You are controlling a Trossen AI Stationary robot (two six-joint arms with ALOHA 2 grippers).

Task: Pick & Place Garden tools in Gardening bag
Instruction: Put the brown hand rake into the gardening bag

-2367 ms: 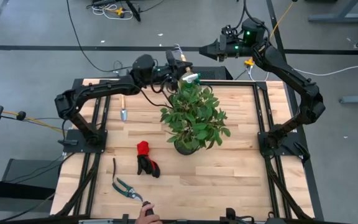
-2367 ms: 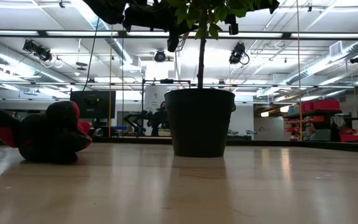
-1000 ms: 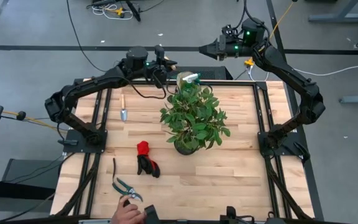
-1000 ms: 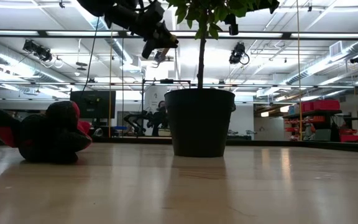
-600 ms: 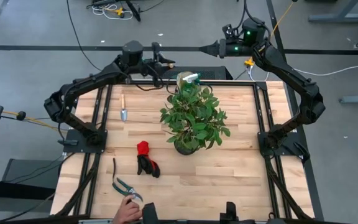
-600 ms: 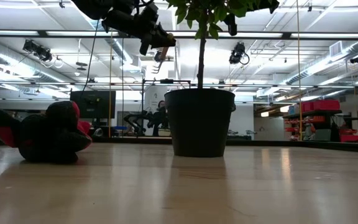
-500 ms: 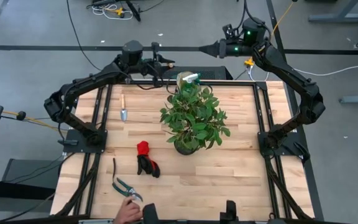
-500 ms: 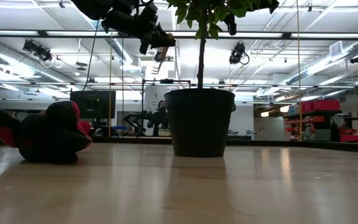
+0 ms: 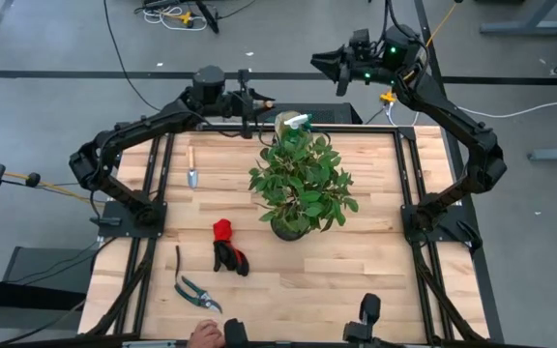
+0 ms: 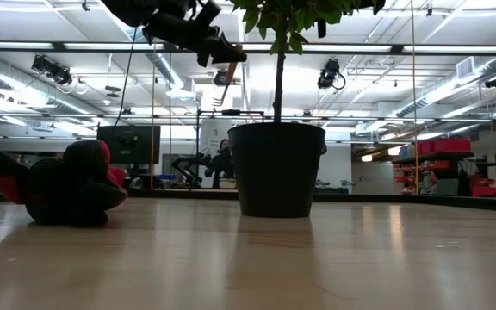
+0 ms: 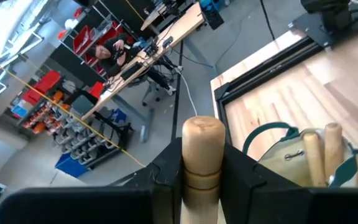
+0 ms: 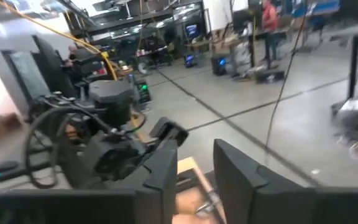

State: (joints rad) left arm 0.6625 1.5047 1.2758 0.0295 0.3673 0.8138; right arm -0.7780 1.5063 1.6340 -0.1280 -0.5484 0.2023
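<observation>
My left gripper (image 9: 259, 100) is shut on a wooden-handled tool (image 11: 202, 143), high above the table's far edge, just left of the tan gardening bag (image 9: 288, 122). In the left wrist view the bag (image 11: 277, 163) holds two wooden handles (image 11: 312, 155). A trowel (image 9: 191, 170), red-and-black gloves (image 9: 226, 247) and pruning shears (image 9: 196, 292) lie on the table. My right gripper (image 9: 319, 60) is open and empty, in the air beyond the far edge. The spray bottle is in view behind the plant. My left gripper pinches the tool's wooden handle (image 11: 202, 168) between its two fingers. The handle stands across the fingers, and its rounded free end (image 11: 202, 127) sticks up above them. The tool is lifted clear of the table; its metal prongs hang below the gripper.
A leafy potted plant (image 9: 301, 184) in a dark pot (image 10: 276, 168) stands mid-table, in front of the bag. A person's hand (image 9: 201, 334) shows at the near edge by the shears. People and benches are in the room behind.
My left gripper has stayed above the far edge with the tool and has tipped from slanting down to nearly level, pointing toward the bag. My right gripper has shifted a little away from the table. The person's hand has drawn back from the shears.
</observation>
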